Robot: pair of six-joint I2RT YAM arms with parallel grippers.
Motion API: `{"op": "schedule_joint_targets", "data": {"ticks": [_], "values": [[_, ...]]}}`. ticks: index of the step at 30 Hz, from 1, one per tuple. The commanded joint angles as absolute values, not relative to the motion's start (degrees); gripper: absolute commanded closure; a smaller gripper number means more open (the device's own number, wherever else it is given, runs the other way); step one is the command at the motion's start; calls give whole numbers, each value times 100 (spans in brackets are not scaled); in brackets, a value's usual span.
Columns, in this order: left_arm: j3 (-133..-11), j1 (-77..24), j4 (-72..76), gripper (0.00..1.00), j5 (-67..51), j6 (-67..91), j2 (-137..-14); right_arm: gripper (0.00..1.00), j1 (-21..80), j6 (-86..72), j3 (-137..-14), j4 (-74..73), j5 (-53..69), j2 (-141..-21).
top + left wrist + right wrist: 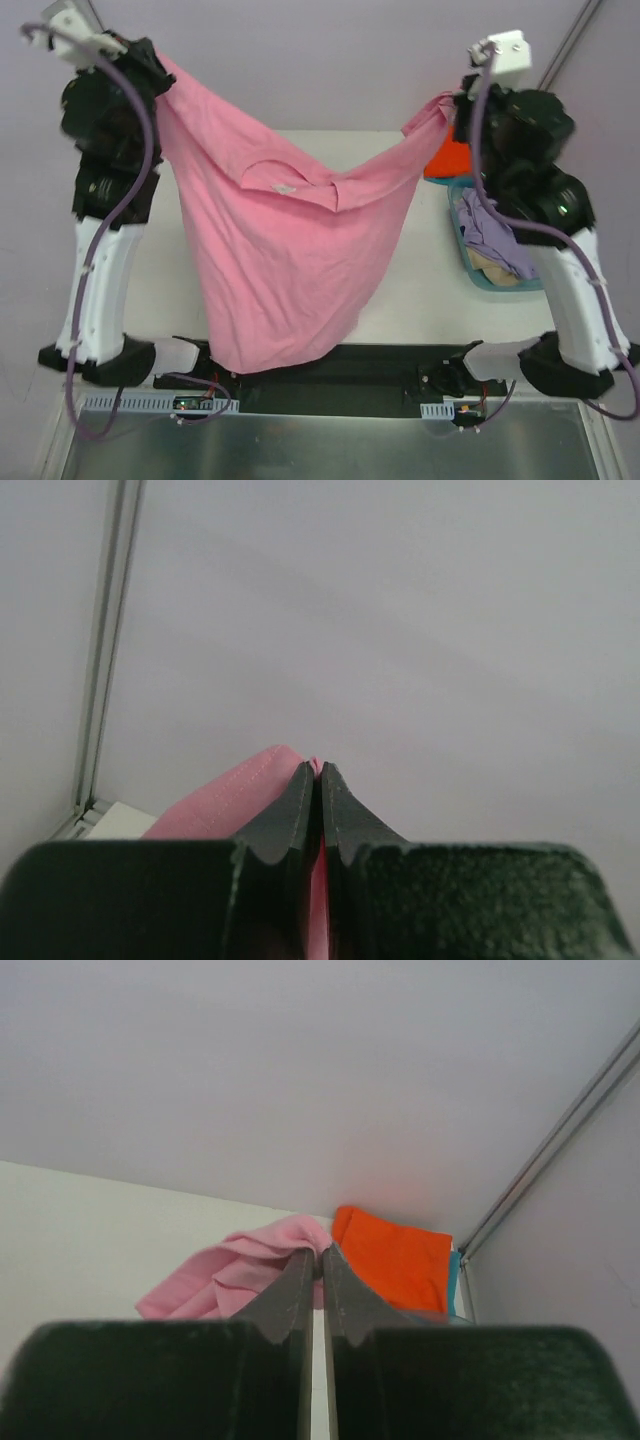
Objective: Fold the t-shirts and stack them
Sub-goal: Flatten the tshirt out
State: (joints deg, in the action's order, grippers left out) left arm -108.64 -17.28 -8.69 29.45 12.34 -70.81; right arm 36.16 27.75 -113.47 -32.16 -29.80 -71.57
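The pink t-shirt [290,260] is seen as plain, without pattern. The orange-red t-shirt [395,1255] is likewise unpatterned. A lavender t-shirt [492,232] and a beige t-shirt [500,268] are framed by the light blue basket [497,288].

Four t-shirts could be counted: one pink t-shirt [290,260], one orange-red t-shirt [447,158], one lavender t-shirt [492,235] and one beige t-shirt [500,270]; a teal sliver [454,1278] beside the orange-red one was too small to tell as a fifth. There were two arms, the left arm [105,250] and the right arm [580,290], carrying two grippers, the left gripper [319,780] and the right gripper [320,1260]. There was one light blue basket [497,286] and one table [430,300].
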Motion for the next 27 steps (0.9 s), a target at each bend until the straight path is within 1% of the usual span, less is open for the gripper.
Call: {"op": "schedule_joint_targets", "data": {"ticks": [1,2,4,5,6,8,10,12,13,15,16,17,18,19,20,22,23,25,26,27], "values": [[-12012,-1065,-1177,100,2551,1186,-8382,96,3016,3050,-12223,-2409,-3034,-8460],[-12571,-924,-1334,100,2070,1282,-8820,96,2815,3050,-12713,-2252,-2937,-8707],[-13172,-617,-1406,100,1707,1520,-9218,96,2620,2971,-13181,-2031,-2577,-9069],[-13836,-563,-1476,100,1366,1547,-9559,96,2515,2962,-13436,-1795,-2445,-9366],[-14147,-536,-1477,100,1275,1512,-9693,96,2488,2945,-13734,-1645,-2322,-9447],[-14832,-527,-1459,100,1178,1459,-9887,96,2461,2944,-13764,-1129,-2171,-9431],[-14924,-519,-1275,100,1178,1371,-9827,95,2452,2927,-13589,-854,-2022,-9300],[-14644,-501,-1134,100,1247,1275,-9520,95,2417,2909,-13439,-765,-1855,-9055],[-14460,-501,-1125,100,1292,1248,-9379,95,2426,2909,-13177,-765,-1820,-8957],[-13618,-501,-1125,100,1371,1265,-8835,93,2408,2953,-12659,-774,-1741,-8546],[-13249,-501,-1116,100,1467,1283,-8615,93,2382,2944,-12056,-782,-1740,-8369],[-12436,-501,-1116,100,1563,1309,-8178,92,2373,2918,-11763,-861,-1740,-8219],[-11967,-501,-1125,100,1651,1423,-7930,92,2356,2883,-11481,-931,-1836,-8096],[-11475,-501,-1134,100,1852,1476,-7667,92,2321,2848,-10852,-1001,-1872,-7790],[-10426,-501,-1142,100,1976,1581,-7116,92,2294,2726,-10567,-1193,-1907,-7665],[-9305,-501,-1160,100,2091,2099,-6516,91,2180,2602,-9978,-1440,-1881,-7323],[-8229,-501,-1291,100,2100,2301,-5947,91,2136,2515,-9514,-1833,-1872,-7234],[-7186,-501,-1546,100,2101,3371,-5382,90,1926,2128,-9090,-2195,-1802,-7085],[-6215,-501,-1982,100,1979,4323,-4857,89,1838,1962,-8731,-2693,-1758,-7084],[-5770,-501,-2152,100,1856,4724,-4573,89,1767,1568,-8562,-2916,-1749,-7101]]}}
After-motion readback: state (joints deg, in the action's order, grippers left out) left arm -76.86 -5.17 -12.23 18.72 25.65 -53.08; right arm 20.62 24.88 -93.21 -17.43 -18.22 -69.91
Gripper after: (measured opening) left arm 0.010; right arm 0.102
